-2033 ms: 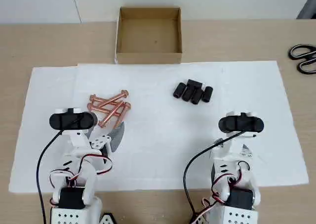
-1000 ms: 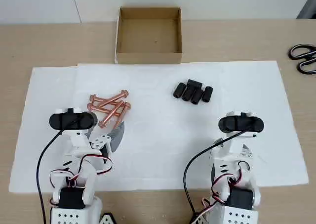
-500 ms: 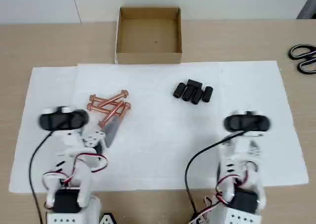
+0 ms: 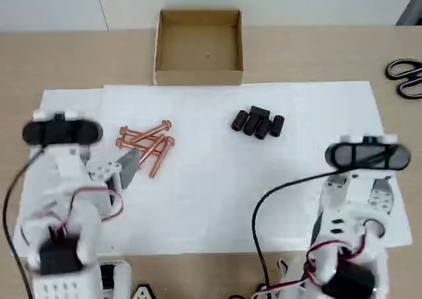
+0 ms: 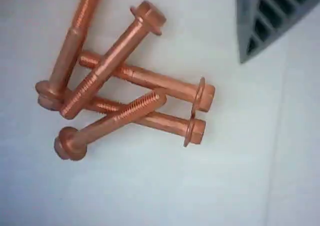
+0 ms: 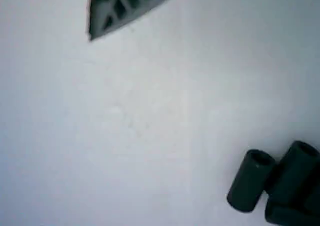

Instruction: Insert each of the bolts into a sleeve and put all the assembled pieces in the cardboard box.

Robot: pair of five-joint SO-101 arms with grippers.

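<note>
Several copper bolts (image 4: 146, 142) lie in a loose crossed pile on the left of the white paper (image 4: 211, 200); the left wrist view shows the bolts (image 5: 125, 94) from close above. My left gripper (image 4: 125, 164) hangs just to the near left of the pile, touching none of them. Several black sleeves (image 4: 258, 123) lie bunched right of centre, and some of these sleeves (image 6: 272, 186) appear in the right wrist view. My right gripper (image 4: 379, 195) sits near the paper's right edge, well short of them. The cardboard box (image 4: 157, 47) stands empty at the back.
Black scissors (image 4: 405, 76) lie on the bare table at the far right. The paper covers most of the tabletop between the arms and the box, with open paper between the bolts and the sleeves.
Both arms have swung outward and forward from their rest poses: the left arm to the left, bringing its gripper beside the bolts, and the right arm to the right. Bolts and sleeves have not moved.
</note>
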